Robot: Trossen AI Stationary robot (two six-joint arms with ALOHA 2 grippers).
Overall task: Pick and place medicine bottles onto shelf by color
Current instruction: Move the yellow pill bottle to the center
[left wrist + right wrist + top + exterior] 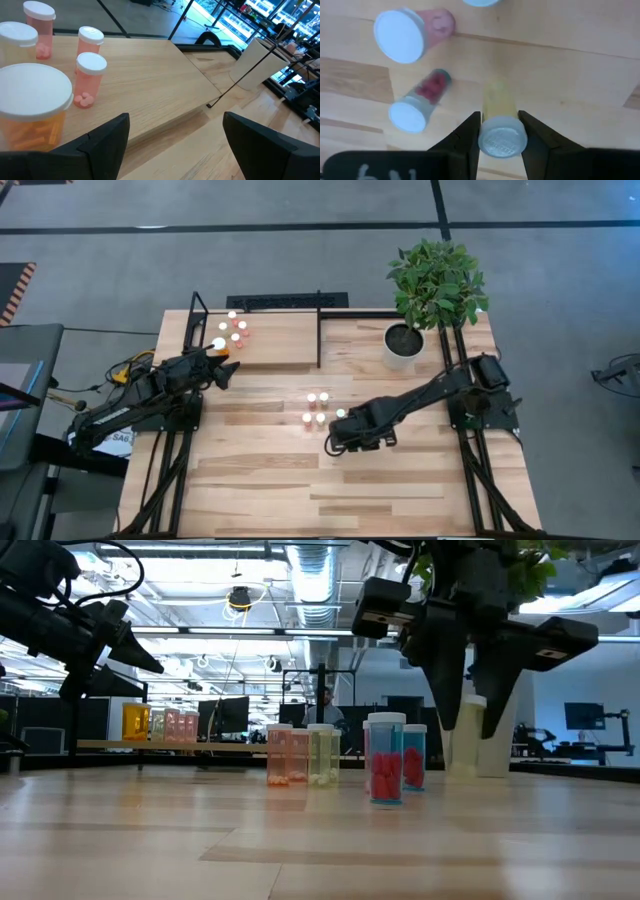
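The shelf (275, 340), a light-wood board in black rods, stands at the far left and holds several white-capped bottles (236, 330). These include pink ones (90, 80) and a wide orange one (32, 107). My left gripper (175, 130) is open and empty just off the shelf's near edge, beside the orange bottle; it also shows in the high view (230, 370). My right gripper (501, 132) is at the table's middle (342, 438), shut on a yellowish bottle (468, 735). Several more bottles (315, 408) stand upright on the table beside it. My right gripper pinches the yellowish bottle at its capped top (502, 136) between its two fingers (467, 137), one on each side. The fingers come from above, pointing down. The bottle stays upright below them; in the low view its base (466, 772) seems slightly off the table.
A potted plant in a white pot (404, 345) stands at the far right. Two bottles with red pills (386, 770) stand close to the left of the held bottle. A black upright (319, 330) marks the shelf's right end. Bare tabletop (350, 490) lies toward the near edge.
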